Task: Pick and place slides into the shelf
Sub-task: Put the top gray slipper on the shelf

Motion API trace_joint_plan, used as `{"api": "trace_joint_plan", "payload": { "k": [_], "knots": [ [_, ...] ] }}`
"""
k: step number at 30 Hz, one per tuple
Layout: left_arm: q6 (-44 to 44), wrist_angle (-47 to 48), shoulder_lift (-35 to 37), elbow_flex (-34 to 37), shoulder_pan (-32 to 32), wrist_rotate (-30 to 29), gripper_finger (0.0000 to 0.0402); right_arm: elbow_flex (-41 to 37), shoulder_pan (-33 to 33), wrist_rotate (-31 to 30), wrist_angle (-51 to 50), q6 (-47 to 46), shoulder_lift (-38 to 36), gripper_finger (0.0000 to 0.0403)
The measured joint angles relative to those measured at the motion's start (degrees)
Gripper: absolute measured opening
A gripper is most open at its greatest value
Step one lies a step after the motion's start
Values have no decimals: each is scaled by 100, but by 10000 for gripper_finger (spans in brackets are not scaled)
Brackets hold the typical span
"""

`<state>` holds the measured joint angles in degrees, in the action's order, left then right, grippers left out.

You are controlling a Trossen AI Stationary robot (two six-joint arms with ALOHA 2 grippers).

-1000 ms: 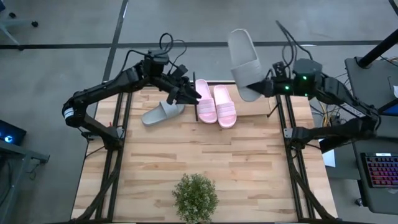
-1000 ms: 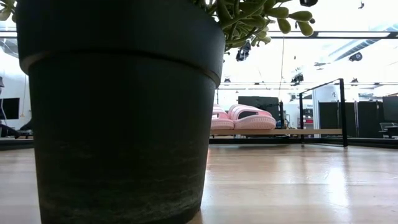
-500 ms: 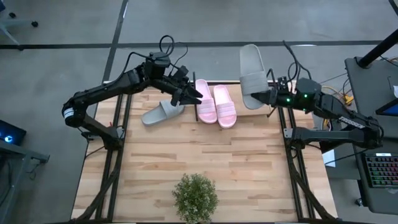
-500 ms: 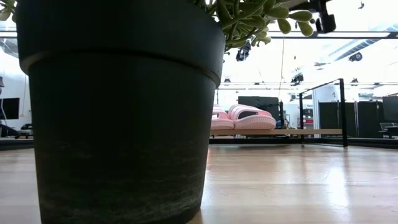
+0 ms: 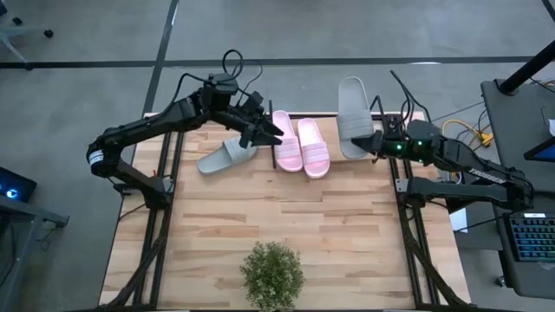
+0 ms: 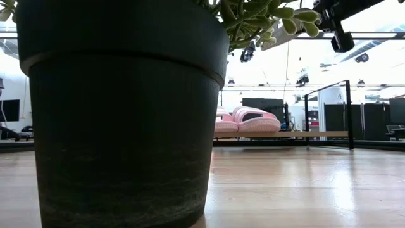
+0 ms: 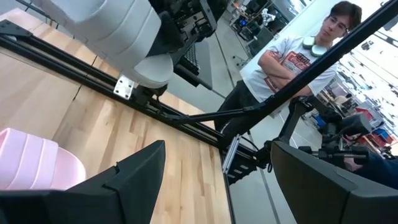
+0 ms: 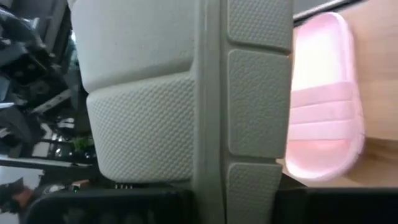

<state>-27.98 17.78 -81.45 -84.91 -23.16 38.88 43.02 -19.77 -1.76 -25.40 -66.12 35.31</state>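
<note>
Now the right tool grips a grey slide, long axis running toward the table's far edge, over the shelf's empty right end — just beside the pink pair. The left tool, fingers apart, hovers over the other grey slide near the far-left corner. No readable writing — none on slides or shelf.
</note>
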Motion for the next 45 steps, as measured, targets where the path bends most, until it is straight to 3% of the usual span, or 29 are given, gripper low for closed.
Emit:
{"api": "trace_joint_plan", "payload": {
  "k": [18, 30, 45],
  "knots": [
    [-6, -105, 4, 3, 0, 3, 276, -78, 0, -289, -1166, -163, -171, 33],
    [-12, -103, 4, 3, 0, 7, 276, -767, 0, -285, -1172, -540, -686, 33],
    [-58, -209, 4, 1, 0, 5, 276, -1010, 0, -278, -1191, -439, -1337, 33]
  ]
}}
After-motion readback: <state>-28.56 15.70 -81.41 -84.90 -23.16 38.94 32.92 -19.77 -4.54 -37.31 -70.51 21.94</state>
